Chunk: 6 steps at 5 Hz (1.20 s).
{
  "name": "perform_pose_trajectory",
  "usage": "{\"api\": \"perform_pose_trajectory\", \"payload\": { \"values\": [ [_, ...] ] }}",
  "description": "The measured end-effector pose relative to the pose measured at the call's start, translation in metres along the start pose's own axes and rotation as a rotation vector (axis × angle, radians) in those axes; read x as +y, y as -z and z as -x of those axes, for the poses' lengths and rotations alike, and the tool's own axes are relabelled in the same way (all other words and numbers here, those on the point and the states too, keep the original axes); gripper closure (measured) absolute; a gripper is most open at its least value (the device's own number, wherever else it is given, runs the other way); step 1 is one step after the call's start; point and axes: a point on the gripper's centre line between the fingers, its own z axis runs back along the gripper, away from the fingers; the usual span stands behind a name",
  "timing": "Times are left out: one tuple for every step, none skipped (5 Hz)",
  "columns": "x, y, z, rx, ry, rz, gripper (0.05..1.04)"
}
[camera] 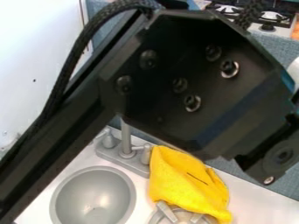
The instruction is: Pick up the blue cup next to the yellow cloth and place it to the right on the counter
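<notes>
Yellow and crumpled, lies as a cloth (186, 181) near the far edge of the bench (262, 197), partly over a grey grate (166, 211), beside the tap (126, 146) and sink (96, 194). Looms above as a black arm (192, 83). Cannot tell the state of the jaws.

A play kitchen, by its fittings: a small round grey sink (93, 197) with a matching faucet (126, 142) is set in a white counter (257, 194), part of a burner (178, 215) shows near it, and a black-and-white stove top (265, 16) stands at the upper right edge.
</notes>
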Motion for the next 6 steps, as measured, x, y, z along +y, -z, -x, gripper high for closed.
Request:
{"api": "perform_pose_trajectory", "payload": {
  "values": [
    [0.0, 0.001, 0.002, 0.001, -0.035, -0.002, 0.498],
    [-0.001, -0.005, 0.003, 0.028, -0.06, 0.002, 0.206],
    [0.0, -0.01, 0.008, 0.069, -0.095, 0.069, 0.068],
    [0.013, -0.047, 0.019, 0.021, -0.176, 0.105, 0.075],
    [0.022, -0.064, 0.04, 0.043, -0.269, 0.044, 0.077],
    [0.038, -0.086, 0.076, 0.013, -0.366, -0.001, 0.079]
  ]
}}
